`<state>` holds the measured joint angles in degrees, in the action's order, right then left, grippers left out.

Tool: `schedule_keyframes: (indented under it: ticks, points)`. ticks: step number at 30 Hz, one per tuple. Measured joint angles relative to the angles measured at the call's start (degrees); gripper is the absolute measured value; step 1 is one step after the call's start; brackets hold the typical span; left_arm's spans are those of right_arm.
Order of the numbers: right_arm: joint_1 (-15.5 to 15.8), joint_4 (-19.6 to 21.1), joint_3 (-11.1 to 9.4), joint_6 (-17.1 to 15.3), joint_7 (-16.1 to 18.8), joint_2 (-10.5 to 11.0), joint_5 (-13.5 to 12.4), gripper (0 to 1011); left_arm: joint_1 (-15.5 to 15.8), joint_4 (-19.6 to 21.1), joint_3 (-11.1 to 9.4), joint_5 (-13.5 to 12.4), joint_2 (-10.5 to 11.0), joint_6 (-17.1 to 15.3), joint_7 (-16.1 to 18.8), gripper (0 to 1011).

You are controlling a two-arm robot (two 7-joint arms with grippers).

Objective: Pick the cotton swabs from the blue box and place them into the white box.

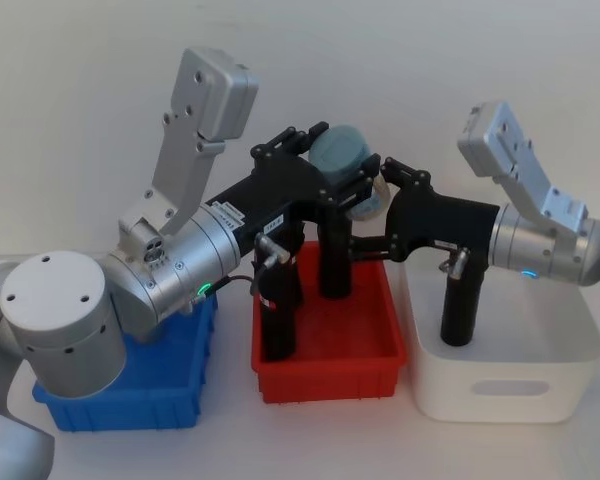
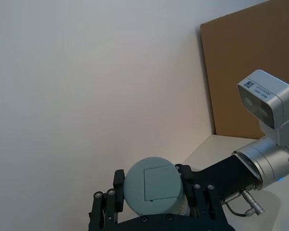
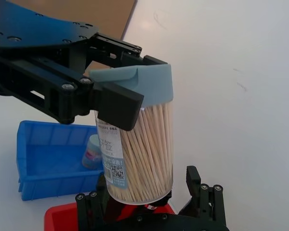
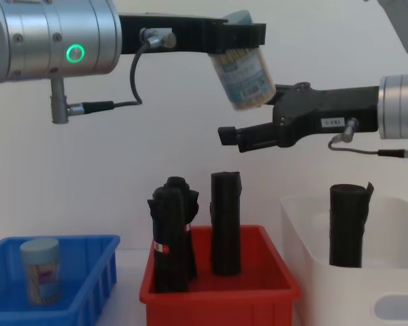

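Rolls of black stand in red bin and white box; one cotton swabs jar sits in blue box. Left gripper clamps a second jar by its lid; right gripper gapes just below.

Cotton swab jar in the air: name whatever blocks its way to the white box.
The open right end effector straddles the bottom of the cotton swab jar. A black roll stands inside the white box, with free space beside it.
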<state>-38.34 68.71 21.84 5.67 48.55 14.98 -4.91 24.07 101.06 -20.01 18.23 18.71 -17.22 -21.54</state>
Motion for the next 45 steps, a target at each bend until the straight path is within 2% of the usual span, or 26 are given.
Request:
schedule_keyframes:
  ticks: [23, 45]
  points:
    - [0.01, 1.48, 0.4, -0.34, -0.23, 0.38, -1.87, 1002, 0.29, -0.87, -0.7, -0.5, -0.66, -0.16, -0.05, 722]
    - [-0.26, 1.47, 0.85, -1.69, -0.13, 0.74, -2.25, 1002, 0.91, -2.18, -0.81, -0.17, -0.72, -0.04, -0.47, 723]
